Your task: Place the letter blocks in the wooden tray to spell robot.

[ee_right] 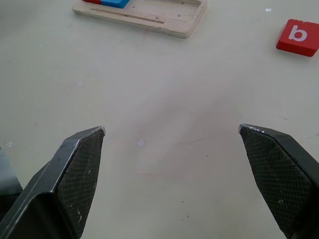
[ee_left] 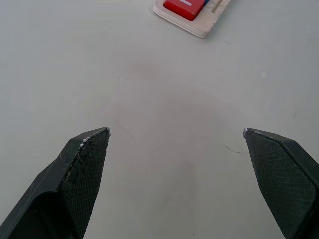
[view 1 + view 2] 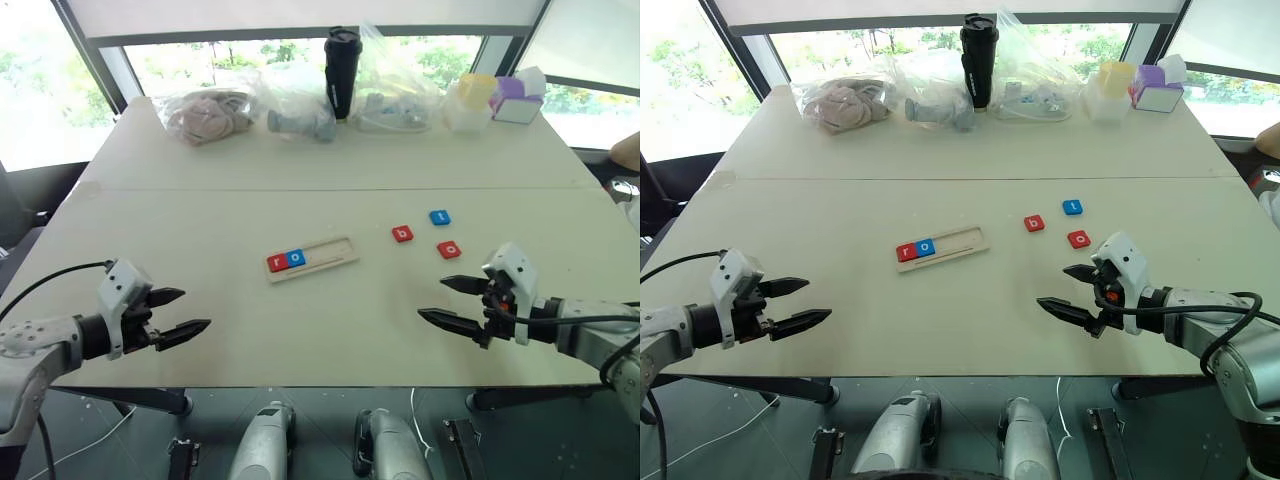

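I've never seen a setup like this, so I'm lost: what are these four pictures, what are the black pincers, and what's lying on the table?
It is a two-armed robot. Two pictures look down from its head; the other two look out from each wrist, along the fingers. The pincers are its left hand and right hand, both open and holding nothing. On the table lies a wooden tray with a red r tile and a blue o tile inside. Loose nearby are a red b tile, a blue t tile and a red o tile. Bags and a black cup stand at the far edge.

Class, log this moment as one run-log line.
tray: r, o placed | loose: b, t, o | left gripper open | right gripper open
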`<state>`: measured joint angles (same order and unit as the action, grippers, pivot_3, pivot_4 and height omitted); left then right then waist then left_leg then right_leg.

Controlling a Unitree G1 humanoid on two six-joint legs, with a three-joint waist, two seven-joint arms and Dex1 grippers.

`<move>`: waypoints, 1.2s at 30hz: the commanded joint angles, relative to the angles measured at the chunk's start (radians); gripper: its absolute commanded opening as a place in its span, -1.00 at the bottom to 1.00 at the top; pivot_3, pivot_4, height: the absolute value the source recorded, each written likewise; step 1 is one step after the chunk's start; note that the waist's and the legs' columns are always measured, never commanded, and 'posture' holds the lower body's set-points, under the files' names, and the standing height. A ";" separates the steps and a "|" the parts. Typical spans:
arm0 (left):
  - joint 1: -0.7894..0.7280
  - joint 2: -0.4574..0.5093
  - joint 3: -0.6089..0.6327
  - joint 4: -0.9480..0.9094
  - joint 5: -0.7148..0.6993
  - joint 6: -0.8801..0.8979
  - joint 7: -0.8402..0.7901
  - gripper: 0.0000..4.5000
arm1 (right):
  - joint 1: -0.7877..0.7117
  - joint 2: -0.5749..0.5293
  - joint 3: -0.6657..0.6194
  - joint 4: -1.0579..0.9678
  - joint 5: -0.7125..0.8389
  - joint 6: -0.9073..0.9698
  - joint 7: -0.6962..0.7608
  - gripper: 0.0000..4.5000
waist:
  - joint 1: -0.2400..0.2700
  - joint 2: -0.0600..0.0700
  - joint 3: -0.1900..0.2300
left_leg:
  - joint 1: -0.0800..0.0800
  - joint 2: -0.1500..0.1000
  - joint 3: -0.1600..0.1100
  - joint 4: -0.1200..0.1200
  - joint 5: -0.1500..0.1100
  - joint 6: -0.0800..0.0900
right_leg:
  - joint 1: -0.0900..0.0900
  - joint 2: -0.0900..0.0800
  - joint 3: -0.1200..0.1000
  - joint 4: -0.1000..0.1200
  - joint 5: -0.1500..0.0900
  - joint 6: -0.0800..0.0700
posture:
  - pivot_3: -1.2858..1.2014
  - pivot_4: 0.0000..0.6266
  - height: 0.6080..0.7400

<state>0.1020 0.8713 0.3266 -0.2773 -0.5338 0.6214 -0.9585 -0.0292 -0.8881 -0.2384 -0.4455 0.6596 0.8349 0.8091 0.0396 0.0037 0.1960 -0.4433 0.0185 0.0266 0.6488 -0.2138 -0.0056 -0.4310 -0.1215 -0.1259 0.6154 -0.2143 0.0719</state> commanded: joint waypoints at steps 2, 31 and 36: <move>-0.018 0.007 0.018 -0.001 -0.014 -0.004 -0.005 1.00 | -0.012 -0.003 -0.005 -0.009 -0.006 -0.019 0.006 0.99 | 0.000 0.000 0.000 | 0.000 0.000 0.000 0.000 0.000 0.000 | 0.000 0.000 0.000 0.000 0.000 0.000 | 0.03 -0.52 1.00; -0.402 0.100 -0.296 0.331 0.231 -0.269 -0.223 1.00 | -0.230 0.110 0.090 -0.095 0.124 0.166 -0.096 0.99 | 0.009 0.000 0.000 | 0.000 0.008 0.004 0.000 0.000 -0.001 | -0.003 0.006 0.001 0.001 0.002 -0.004 | 0.03 -0.52 1.00; -0.662 -0.016 -0.466 0.582 0.338 -0.409 -0.330 1.00 | -0.190 0.220 0.129 -0.193 0.141 0.194 -0.217 0.99 | 0.004 -0.002 0.000 | -0.002 0.006 0.008 0.000 0.001 0.001 | -0.003 0.006 0.003 0.000 0.005 0.000 | 0.03 -0.52 1.00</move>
<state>-0.5217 0.8637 -0.1139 0.2491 -0.2298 0.2659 -1.2576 -0.2275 -0.6794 -0.1002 -0.5920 0.7829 1.0284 0.6258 0.0432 0.0021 0.1957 -0.4452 0.0235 0.0355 0.6493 -0.2130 -0.0039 -0.4340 -0.1159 -0.1220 0.6151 -0.2087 0.0731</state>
